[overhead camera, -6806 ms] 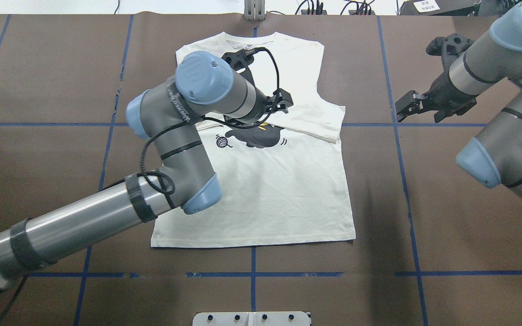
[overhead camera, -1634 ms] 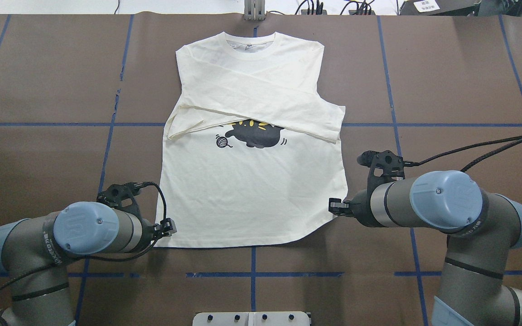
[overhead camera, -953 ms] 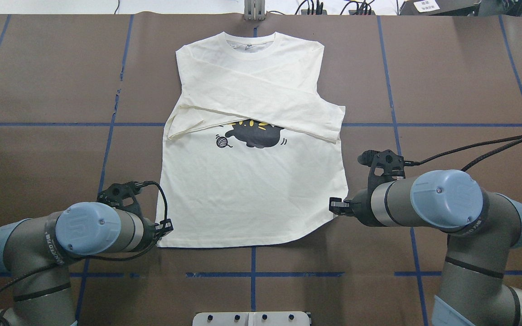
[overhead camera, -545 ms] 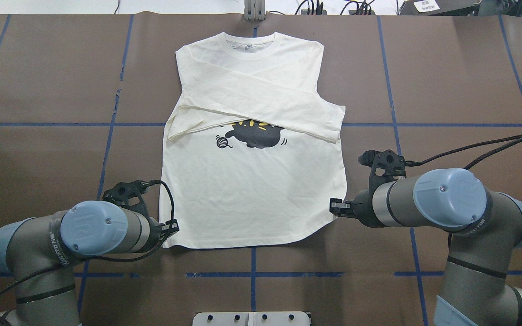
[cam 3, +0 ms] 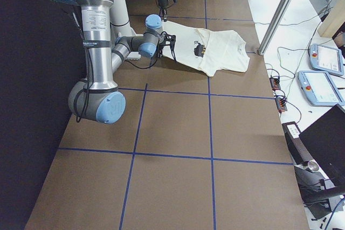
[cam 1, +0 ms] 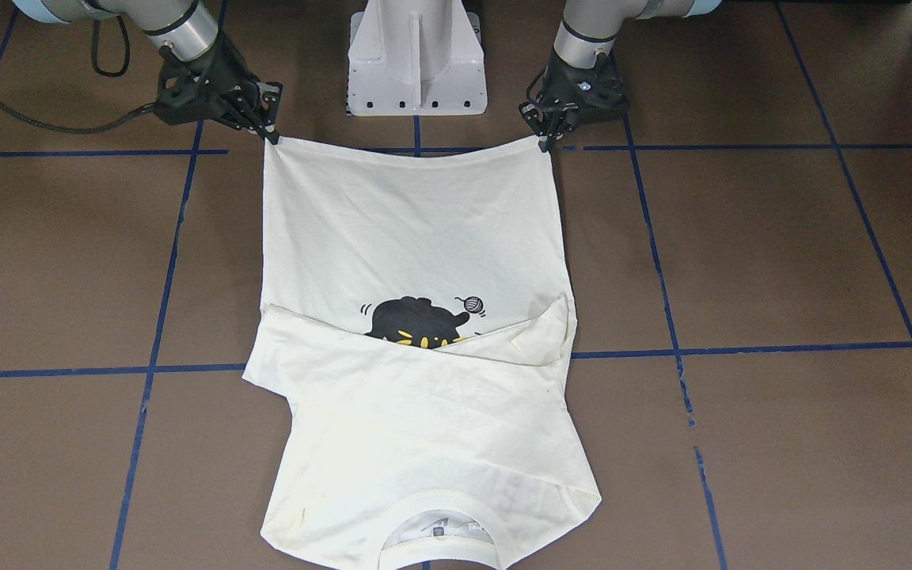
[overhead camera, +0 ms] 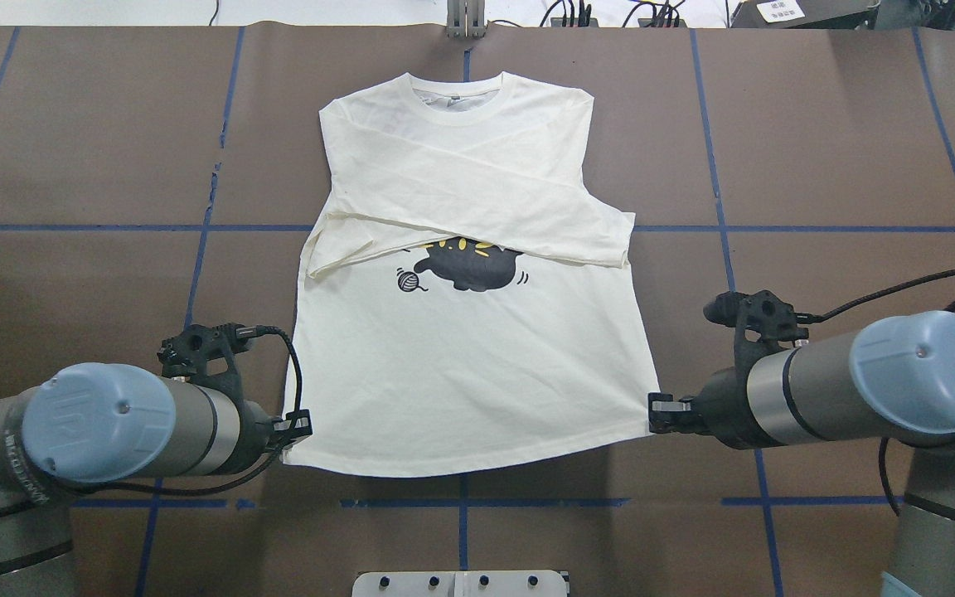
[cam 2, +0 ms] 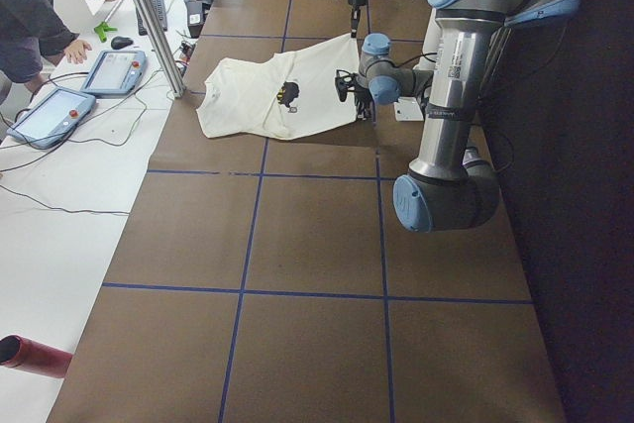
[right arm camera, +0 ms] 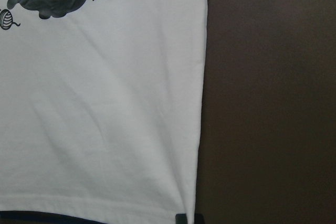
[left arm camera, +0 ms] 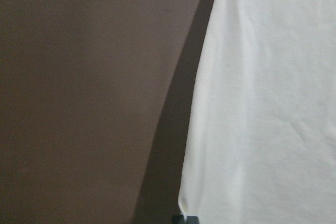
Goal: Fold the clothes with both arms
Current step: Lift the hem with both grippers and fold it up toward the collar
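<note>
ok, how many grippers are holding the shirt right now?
2. The left gripper pinches the bottom hem corner of the shirt on the robot's left side. The right gripper pinches the opposite hem corner. Both show clearly, so none is hidden.

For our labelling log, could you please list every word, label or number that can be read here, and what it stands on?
No text reads clearly.
Too small: the neck label inside the shirt collar.
Blurred: faint lettering showing through the shirt near the collar.
Too small: print on the left arm.
Blurred: the white tag beyond the table.
</note>
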